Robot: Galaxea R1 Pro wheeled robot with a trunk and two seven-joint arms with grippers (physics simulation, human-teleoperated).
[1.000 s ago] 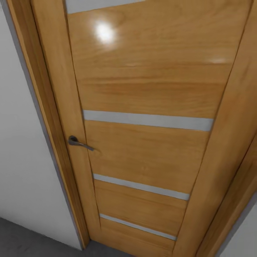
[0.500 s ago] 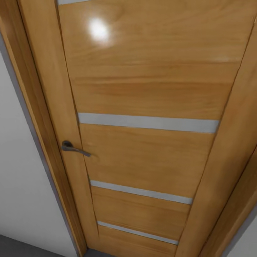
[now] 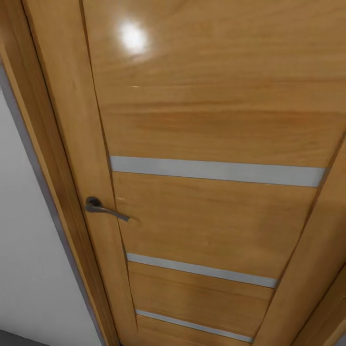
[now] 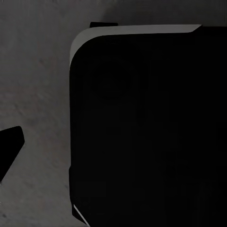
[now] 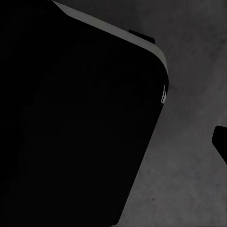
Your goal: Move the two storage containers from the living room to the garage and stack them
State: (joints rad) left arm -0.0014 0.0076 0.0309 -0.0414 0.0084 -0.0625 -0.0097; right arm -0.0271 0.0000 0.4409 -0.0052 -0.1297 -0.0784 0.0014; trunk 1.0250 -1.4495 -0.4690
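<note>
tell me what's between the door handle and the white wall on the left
In the head view, the door's wooden edge strip and the wooden frame lie between the handle and the wall.

Before me the glossy honey-orange wooden door (image 3: 211,120) shows flowing grain, crossed by pale grey-silver horizontal strips (image 3: 216,170). Its curved metal lever handle (image 3: 103,207) is dark grey. The plain wall (image 3: 29,250) is off-white. Under my wrists, the concrete floor (image 4: 33,85) is mottled dark grey.

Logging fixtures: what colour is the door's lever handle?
Dark metallic grey; the handle shows best in the head view.
</note>
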